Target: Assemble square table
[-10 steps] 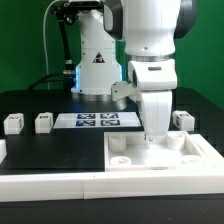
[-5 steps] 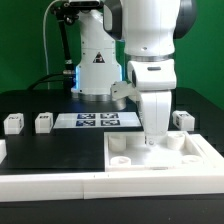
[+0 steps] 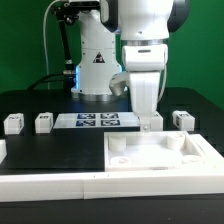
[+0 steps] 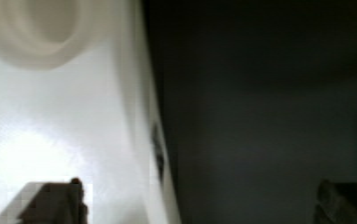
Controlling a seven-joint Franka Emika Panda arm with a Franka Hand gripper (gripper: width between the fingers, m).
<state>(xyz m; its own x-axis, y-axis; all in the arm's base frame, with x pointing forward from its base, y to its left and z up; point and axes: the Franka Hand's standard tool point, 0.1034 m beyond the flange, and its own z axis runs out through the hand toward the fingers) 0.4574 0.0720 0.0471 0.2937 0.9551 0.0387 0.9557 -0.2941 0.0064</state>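
One square slab lies flat on the dark surface, toward the exterior view's right and near the front, rim up, with round sockets showing near its corners; in the wrist view the slab fills one side as a pale, blurred sheet with one round socket, and its edge runs beside bare dark surface. Four legs stand loose behind it; two sit near each other at the exterior view's left, well apart from the slab, the outer one near the surface's edge; the third stands just past the slab's far right corner. The fingers stand wide apart, one over the slab and one over the dark surface, with the slab's edge passing below the gap; they clamp nothing. The arm hangs upright over the slab's far rim, its end low above it; the small pale block under it is the fourth leg. The marker board lies flat between the left pair of legs and the arm. A long white bar lies along the front of the surface; the arm's base stands at the back.
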